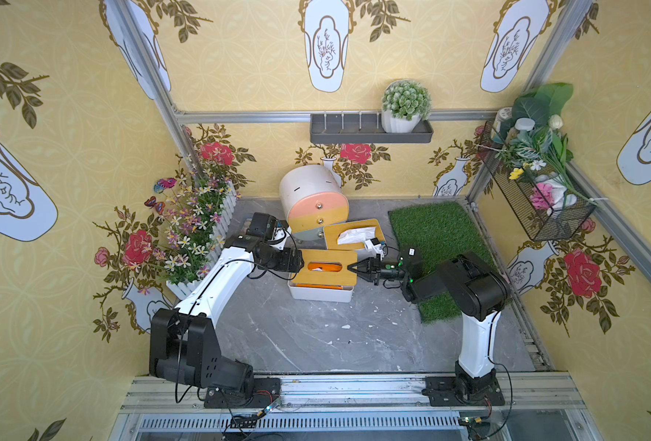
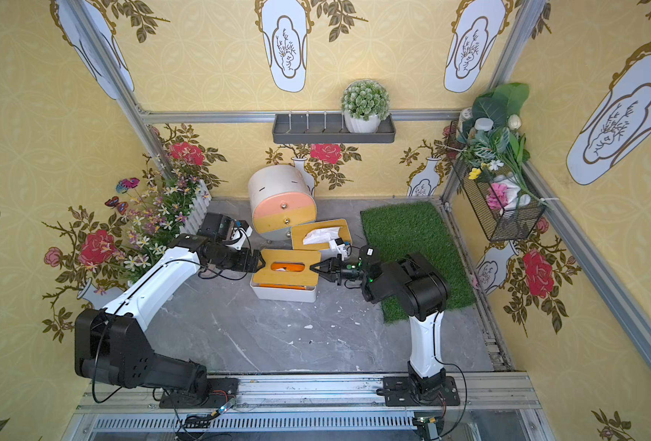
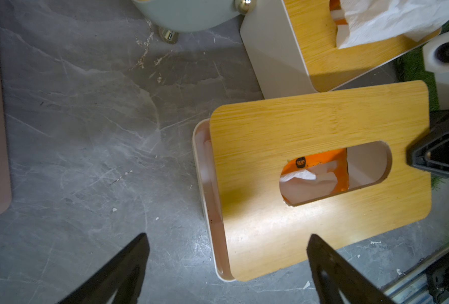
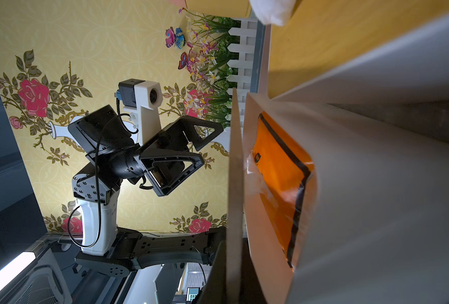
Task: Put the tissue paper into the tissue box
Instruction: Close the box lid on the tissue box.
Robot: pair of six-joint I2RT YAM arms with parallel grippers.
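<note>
The white tissue box (image 1: 320,293) stands mid-table, and inside it lies an orange pack of tissue paper (image 3: 331,163) with white tissue (image 3: 305,176) showing through the slot. Over the box sits its bamboo lid (image 1: 323,277), pushed off the box's rim (image 3: 199,163). My right gripper (image 1: 352,268) is shut on the lid's right edge. In the right wrist view that lid (image 4: 235,184) stands off the box wall (image 4: 376,210), with the orange pack (image 4: 278,171) in the gap. At the lid's left end my left gripper (image 3: 228,235) is open, with the box's corner between its fingers and touching neither.
A second bamboo-lidded tissue box (image 1: 350,233) with white tissue (image 1: 355,235) sticking out stands just behind. A round drawer cabinet (image 1: 312,202) is behind that, a green grass mat (image 1: 438,244) at the right, and a flower fence (image 1: 201,236) at the left. Paper scraps (image 1: 345,327) lie on the table.
</note>
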